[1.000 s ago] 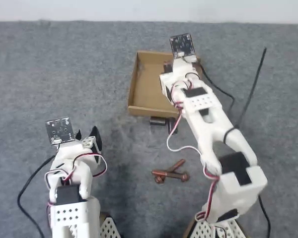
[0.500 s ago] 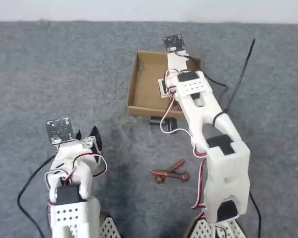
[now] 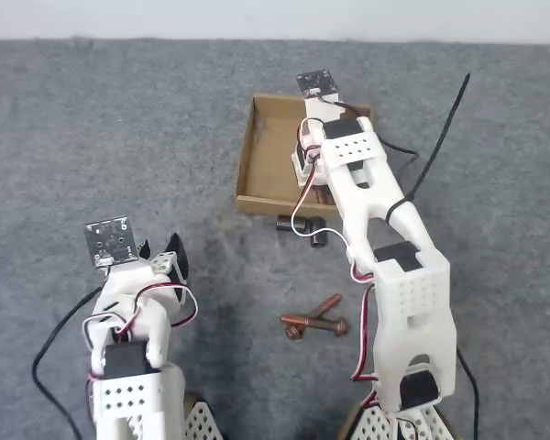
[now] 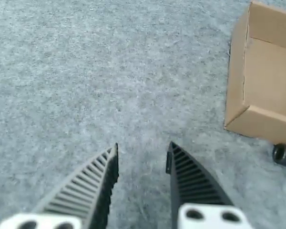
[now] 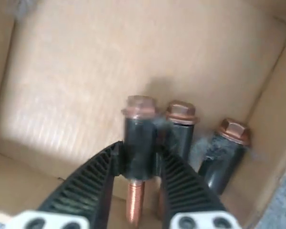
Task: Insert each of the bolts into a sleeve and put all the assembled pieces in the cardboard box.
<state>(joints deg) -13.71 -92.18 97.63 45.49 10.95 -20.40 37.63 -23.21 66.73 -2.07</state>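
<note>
On the left, our left gripper [image 4: 143,147] hovers above the grey worktop [image 3: 119,119], its jaws moderately apart with nothing between them. Further right sits the cardboard box [image 4: 238,86]. Two loose black sleeves [image 3: 291,223] lie just beside its near wall, and nearer the arms two copper bolts [image 3: 313,319] lie crossed and touching. Over the box, our right gripper [image 5: 138,155] is clamped around the sleeve of an assembled piece [image 5: 138,129], bolt head up and threaded end hanging out below. Two more assembled pieces [image 5: 181,129] rest side by side in the box's corner. We judge the piece to be rigid metal and weighty for its size, with a smooth sleeve that could slip. The bolt looks loose inside, so we think gripping the middle of the sleeve with the head uppermost suits it best.
</note>
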